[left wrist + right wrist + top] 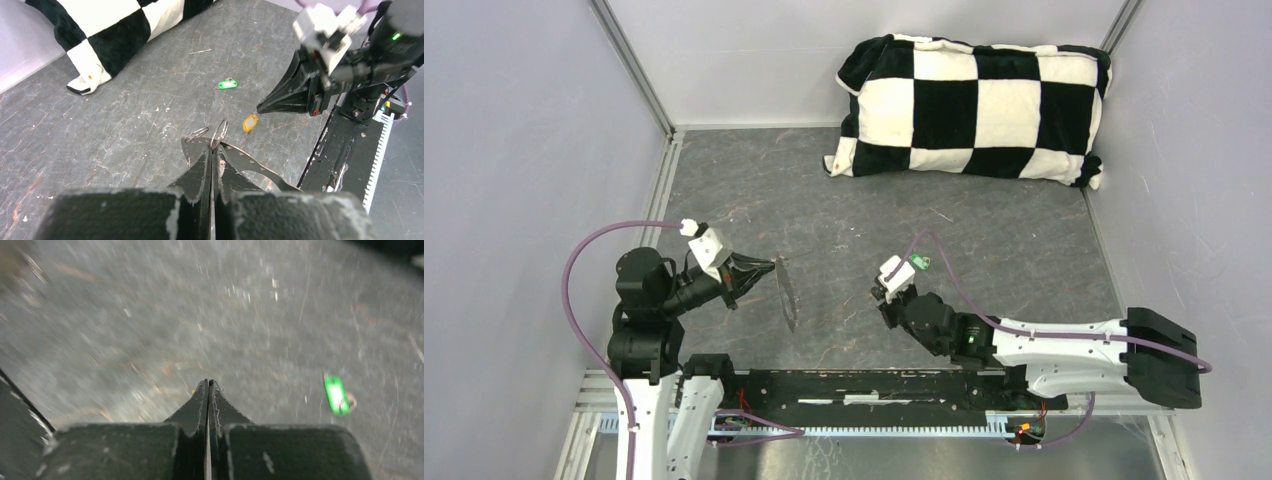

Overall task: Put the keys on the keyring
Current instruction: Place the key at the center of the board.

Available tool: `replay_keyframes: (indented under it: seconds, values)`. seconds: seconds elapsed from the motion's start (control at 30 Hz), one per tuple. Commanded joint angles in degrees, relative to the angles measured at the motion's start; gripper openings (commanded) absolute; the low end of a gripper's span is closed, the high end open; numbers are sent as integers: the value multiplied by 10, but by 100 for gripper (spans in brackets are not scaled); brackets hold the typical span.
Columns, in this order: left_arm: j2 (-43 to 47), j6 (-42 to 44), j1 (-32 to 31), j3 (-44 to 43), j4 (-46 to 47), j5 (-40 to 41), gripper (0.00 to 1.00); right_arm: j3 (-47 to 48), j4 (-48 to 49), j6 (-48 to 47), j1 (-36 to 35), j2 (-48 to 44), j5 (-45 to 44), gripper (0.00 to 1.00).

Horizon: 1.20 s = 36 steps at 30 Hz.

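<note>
My left gripper (767, 270) (216, 145) is shut on the keyring (786, 293) (220, 131). The keyring is held up on edge off the table, with wire coils at my fingertips and a dark band curving off to the right. The green-headed key (921, 263) (227, 84) (336, 395) lies flat on the table. The yellow-headed key (250, 122) lies just under the tip of my right gripper (880, 296) (261, 107) (208, 382), which is shut with nothing between its fingers. The right wrist view is blurred.
A black-and-white checkered pillow (969, 105) (100, 25) lies at the back right of the grey table. Grey walls close in the sides. A black rail (874, 385) (350, 150) runs along the near edge between the arm bases.
</note>
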State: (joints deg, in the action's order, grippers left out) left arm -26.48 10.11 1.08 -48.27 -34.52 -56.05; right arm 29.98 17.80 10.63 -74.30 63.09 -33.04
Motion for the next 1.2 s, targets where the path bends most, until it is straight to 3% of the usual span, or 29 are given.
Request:
replay_keyframes:
  seconds: [0.0,0.13,0.33,0.53,0.57,0.7,1.0,1.17]
  values:
    - [-13,33,-1,-31,-10,-15,2,-80,29,34,19,3,32,0]
    - [-19,38,-1,-34,-11,-17,2,-104,60,37,30,39,47,0]
    - [-27,35,0,-36,-12,-20,2,-64,82,21,37,130,62,0]
    - [-26,38,0,-33,-11,-19,2,-32,108,20,72,190,134,0]
    - [-26,38,-1,-32,-11,-19,2,-27,107,21,75,198,143,2]
    - [-25,39,0,-28,-11,-20,2,-12,92,25,91,212,186,31]
    - [-25,38,0,-34,-15,-21,2,-31,60,7,118,142,248,65]
    - [-27,38,0,-35,-17,-24,2,-89,86,-94,139,89,356,66]
